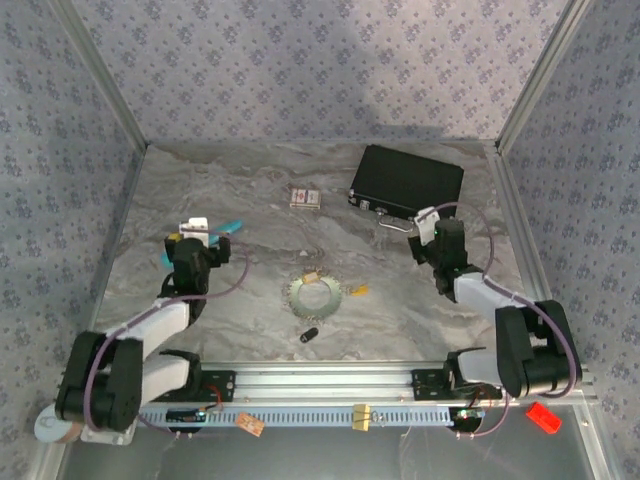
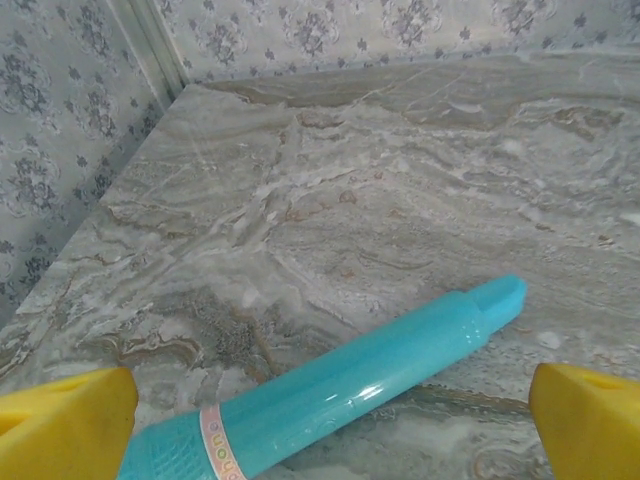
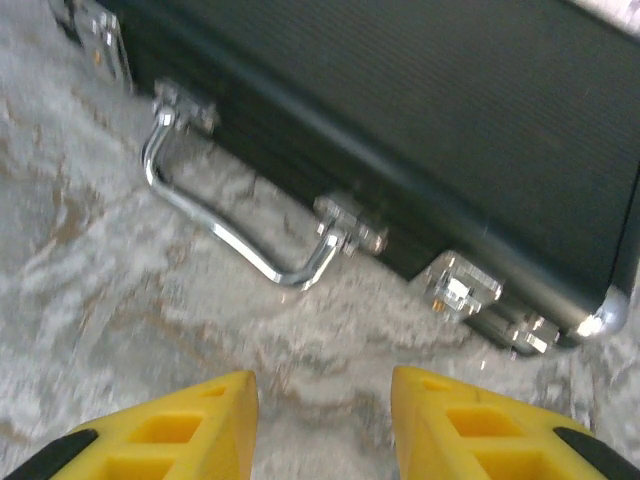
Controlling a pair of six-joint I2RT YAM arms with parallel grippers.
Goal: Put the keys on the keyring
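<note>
I log the grey-veined marble tabletop (image 1: 200, 290) as smooth and matt. The black rectangular case (image 1: 405, 180), finely ribbed, with a chrome handle (image 3: 240, 245) and latches, lies far right. The keyring (image 1: 296, 298), a broad pale-green ring with a toothed edge, lies flat mid-table between both arms. A glossy teal stick (image 2: 400, 365) lies at the left. The tan key (image 1: 311, 277) sits at the ring's far rim, the yellow-headed key (image 1: 357, 291) just right of the ring. The left gripper (image 2: 330, 395) hangs low over the stick, fingers released wide. The right gripper (image 3: 322, 400) points at the handle, jaws parted and holding nothing.
</note>
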